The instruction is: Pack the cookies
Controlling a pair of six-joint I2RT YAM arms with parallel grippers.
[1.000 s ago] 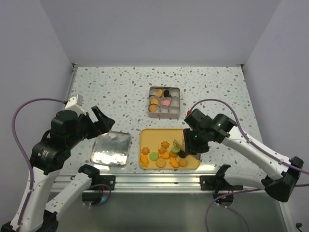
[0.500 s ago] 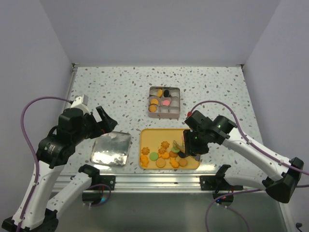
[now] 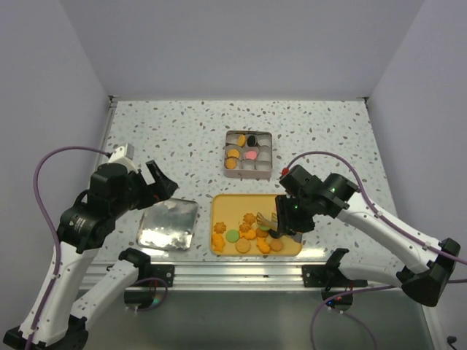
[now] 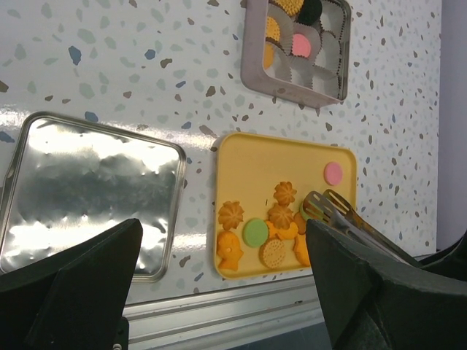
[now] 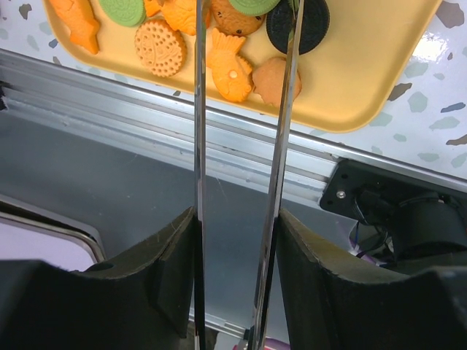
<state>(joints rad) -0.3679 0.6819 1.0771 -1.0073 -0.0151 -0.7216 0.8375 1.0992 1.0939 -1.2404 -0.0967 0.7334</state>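
The table (image 3: 168,131) is showing white terrazzo flecked with grey, brown and blue chips. The tray (image 4: 270,157) is glowing a plain mustard yellow. On it the cookies (image 4: 284,193) are showing mostly orange, beside a green disc (image 4: 255,232), a pink disc (image 4: 333,173), a black sandwich cookie (image 5: 315,28) and a tan round biscuit (image 5: 160,47) carrying a dotted embossed pattern. The lid (image 4: 87,189) is gleaming mirror silver. The tin (image 4: 292,92) is showing dull grey around white paper cups (image 4: 328,58). The tongs (image 5: 198,146) are shining steel-bright. The cables (image 3: 51,157) are showing purple.
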